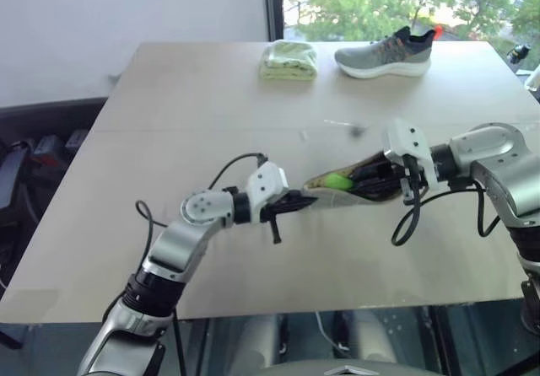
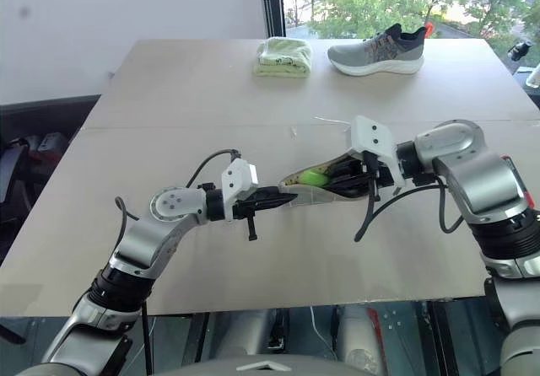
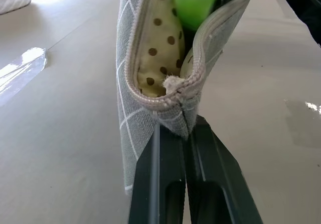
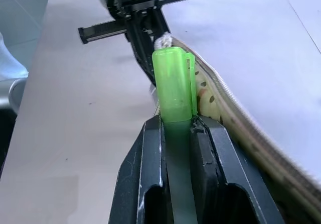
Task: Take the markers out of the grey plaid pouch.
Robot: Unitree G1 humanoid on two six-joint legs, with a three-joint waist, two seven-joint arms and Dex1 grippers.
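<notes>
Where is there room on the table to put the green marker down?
Bare tabletop stretches wide between the folded green cloth and the left gripper. The near strip below both arms is free too. It is crowded mid-table, where the plaid pouch hangs between the grippers, and by the shoe.

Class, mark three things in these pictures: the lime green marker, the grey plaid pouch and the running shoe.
lime green marker (image 4: 173,86), right wrist view, on its cap.
grey plaid pouch (image 3: 125,108), left wrist view, on its outer fabric.
running shoe (image 1: 384,56), left eye view, on its grey upper.
</notes>
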